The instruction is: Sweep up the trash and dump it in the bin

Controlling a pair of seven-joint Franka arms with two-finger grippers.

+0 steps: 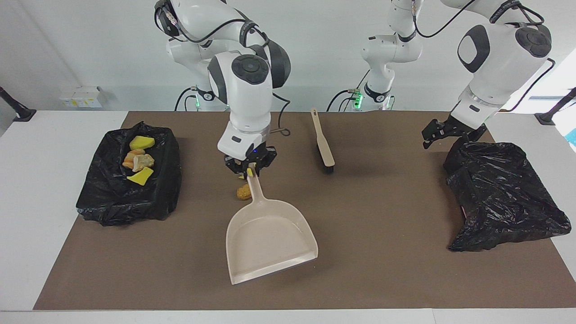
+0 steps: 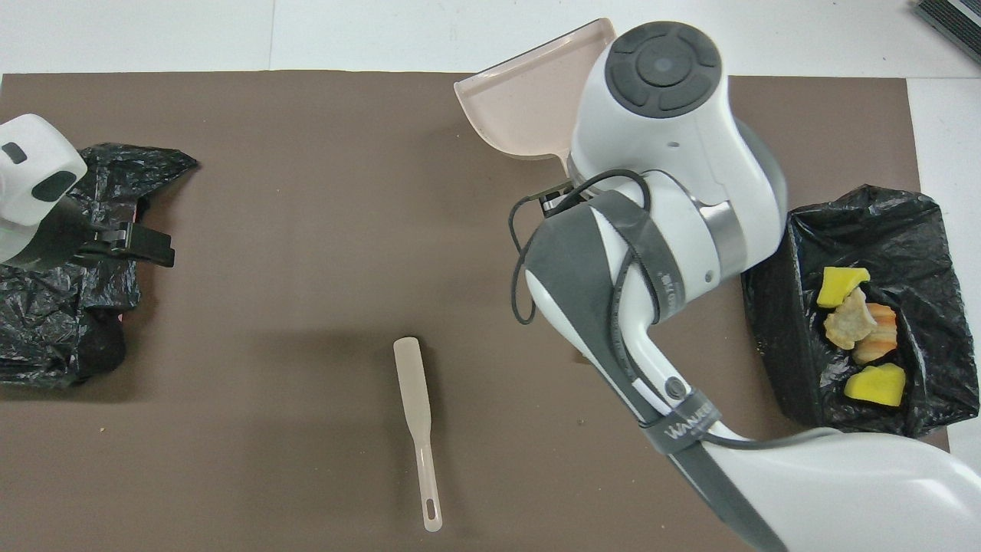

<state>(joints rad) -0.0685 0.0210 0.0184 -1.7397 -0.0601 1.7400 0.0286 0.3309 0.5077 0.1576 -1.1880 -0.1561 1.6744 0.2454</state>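
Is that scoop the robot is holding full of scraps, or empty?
Empty. The dustpan shows only its bare beige floor, held by its handle in the right gripper. Four scraps lie in the black bin.

Robotics lab: two white arms (image 1: 245,90) standing at white table (image 1: 40,189) under brown mat (image 1: 382,216), cables (image 1: 346,96) trailing along bare white wall (image 1: 315,45).

Both arms are glossy white with dark grey joint caps and grey bands. Black cables loop along the right arm (image 1: 245,85), whose grey band reads "WANAKU"-like lettering. Green lights glow at both bases. The black left gripper (image 1: 434,133) ends the left arm (image 1: 495,58).
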